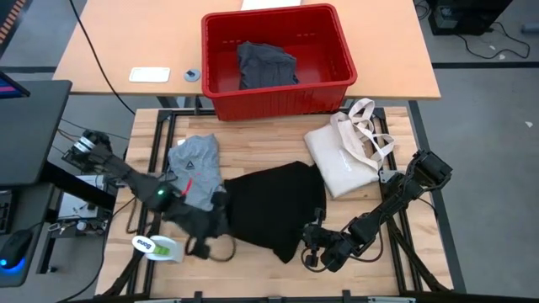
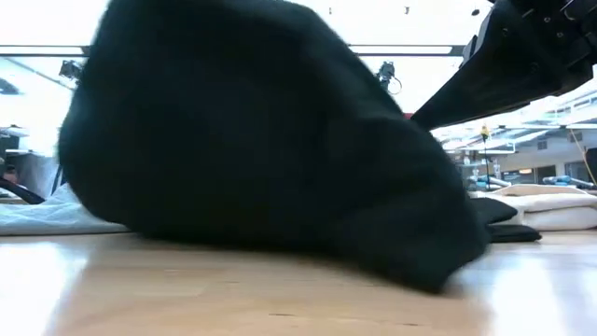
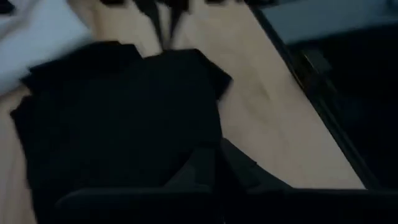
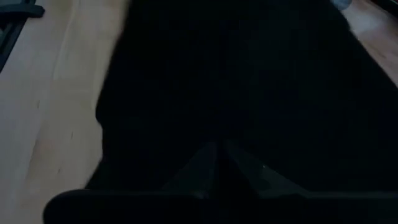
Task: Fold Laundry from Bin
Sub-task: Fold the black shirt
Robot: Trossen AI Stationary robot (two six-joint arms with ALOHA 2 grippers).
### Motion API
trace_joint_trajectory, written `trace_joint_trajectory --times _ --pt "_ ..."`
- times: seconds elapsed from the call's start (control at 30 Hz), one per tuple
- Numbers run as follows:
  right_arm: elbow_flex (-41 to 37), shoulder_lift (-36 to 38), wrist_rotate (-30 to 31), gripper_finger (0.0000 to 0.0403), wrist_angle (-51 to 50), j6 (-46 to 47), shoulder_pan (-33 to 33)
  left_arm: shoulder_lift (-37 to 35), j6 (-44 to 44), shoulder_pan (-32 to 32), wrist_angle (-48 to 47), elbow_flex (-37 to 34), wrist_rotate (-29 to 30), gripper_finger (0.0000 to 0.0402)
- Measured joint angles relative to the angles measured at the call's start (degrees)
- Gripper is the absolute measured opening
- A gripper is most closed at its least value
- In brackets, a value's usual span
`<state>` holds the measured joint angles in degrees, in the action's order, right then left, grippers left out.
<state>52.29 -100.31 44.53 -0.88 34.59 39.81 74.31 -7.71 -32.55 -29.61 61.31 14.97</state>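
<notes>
Evidently both claws are clamped on the black garment (image 1: 274,206) spread on the table (image 1: 261,139): left claw (image 1: 221,220) at its left edge, right claw (image 1: 310,240) at the near corner, likely readying a fold.

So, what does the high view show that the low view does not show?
Only the high view shows the red rectangular plastic bin holding a dark grey cloth, the light grey T-shirt, and the left gripper: it and the right gripper are each shut on the garment's near edge. Only the low view shows the bright room behind the table. Both show the large black garment, the cream canvas tote bag and the wooden table.
</notes>
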Motion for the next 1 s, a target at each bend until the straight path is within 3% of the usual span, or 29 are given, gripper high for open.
trace_joint_trajectory --times 0.1,0.27,0.43,0.57,0.73,0.8,0.9,1.0 --pt "0.0 0.0 0.0 0.0036 0.0 -0.1 0.0 0.1 -5.6 -4.4 -4.8 -1.4 -1.2 0.0008" --pt "0.0 0.0 -0.1 0.0036 0.0 -0.2 0.0 5.4 -16.5 -9.6 -3.2 -8.2 -2.9 0.0020" --pt "0.0 0.0 1.0 0.0036 0.2 -0.3 -0.2 11.0 -18.6 -11.7 -4.4 -10.2 -6.2 0.0036" --pt "0.0 0.2 2.8 0.0036 -2.2 -0.7 -2.1 11.1 -22.1 -11.5 -4.5 -9.6 -7.5 0.0061" --pt "-0.1 0.2 -4.6 0.0033 -19.2 5.8 -8.0 9.9 -25.4 -11.0 -4.1 -6.5 -23.6 0.0096" --pt "-0.1 0.2 -7.2 0.0031 -23.1 7.1 -9.8 9.7 -25.7 -10.9 -1.2 -4.8 -25.6 0.0101" --pt "-0.1 0.2 -9.5 0.0026 -25.6 6.0 -11.1 9.6 -20.2 -10.9 3.4 -2.0 -19.0 0.0102" --pt "-1.4 0.3 -10.2 0.0021 -26.9 6.3 -12.4 9.6 -12.7 -10.4 5.2 -1.4 -3.8 0.0102"
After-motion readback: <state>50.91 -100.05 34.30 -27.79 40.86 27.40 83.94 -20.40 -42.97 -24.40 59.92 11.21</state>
